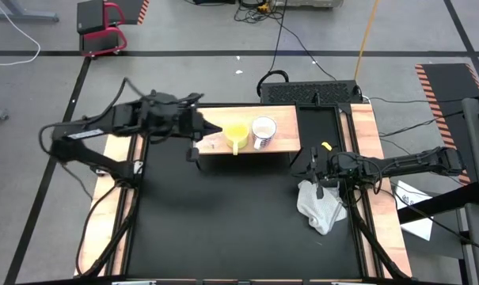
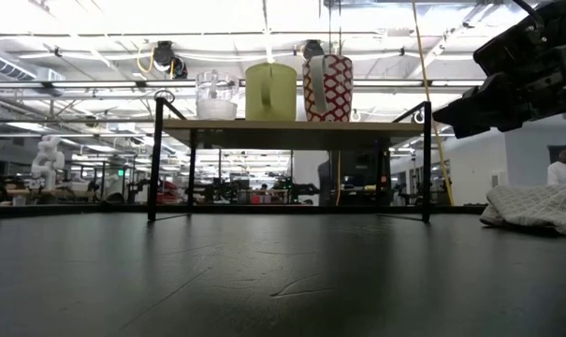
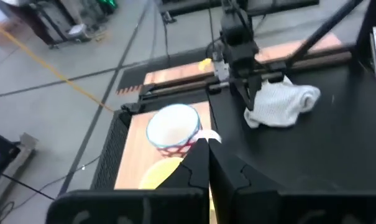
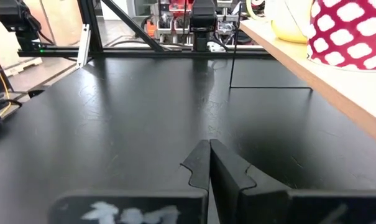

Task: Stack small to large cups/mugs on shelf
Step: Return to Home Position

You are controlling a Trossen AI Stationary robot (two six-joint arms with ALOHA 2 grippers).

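Low view: glass [image 2: 216, 96], yellow mug [image 2: 270, 91] and patterned mug [image 2: 327, 88] stand side by side, short of both shelf [image 2: 292, 126] ends. My left gripper [image 3: 207, 142] and right gripper [image 4: 208, 144] are pressed together, empty, the left by the shelf, the right over open table [image 2: 283, 271].

Reaches from nine o'clock with left gripper [image 3: 207, 149] pinched together; holds right gripper [image 4: 207, 152], likewise pinched, at three o'clock.

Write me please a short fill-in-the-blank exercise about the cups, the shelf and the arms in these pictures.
1. The middle mug, between the glass cup and the patterned mug, is ____ in colour.
2. All three vessels stand on top of the wooden ____.
3. The right gripper is near a white ____.
Missing words: yellow; shelf; cloth.
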